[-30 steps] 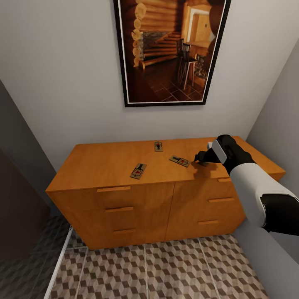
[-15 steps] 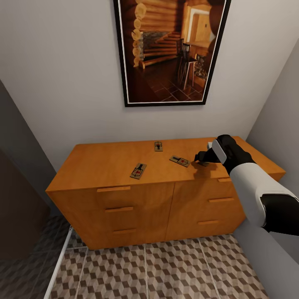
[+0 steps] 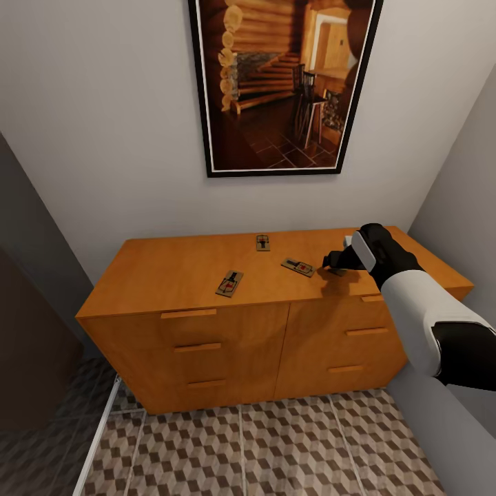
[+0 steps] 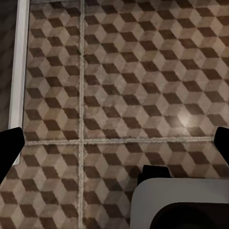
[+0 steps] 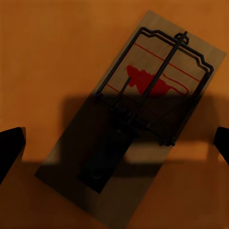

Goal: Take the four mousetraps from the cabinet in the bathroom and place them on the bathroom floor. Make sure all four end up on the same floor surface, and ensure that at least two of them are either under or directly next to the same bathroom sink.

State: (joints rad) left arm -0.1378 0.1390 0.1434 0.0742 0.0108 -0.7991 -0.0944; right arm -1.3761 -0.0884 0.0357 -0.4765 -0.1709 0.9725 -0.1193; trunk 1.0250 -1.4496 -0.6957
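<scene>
Reaching for a mousetrap on the cabinet top

Head view: hovering the right pincer point(image 3: 333, 264) low over the cabinet point(image 3: 207, 331) top's right part, beside three visible mousetraps point(image 3: 229, 283) lying flat. Right wrist view: looking straight down on a fourth mousetrap point(image 5: 133, 114), pincer spread wide, fingertips point(image 5: 9, 148) flanking it, not yet gripping. Left wrist view: hanging the left pincer point(image 4: 114, 143) wide above the bathroom floor point(image 4: 124, 71). Risking, likely, pinching the skewed board at its corners and flicking it off.
</scene>
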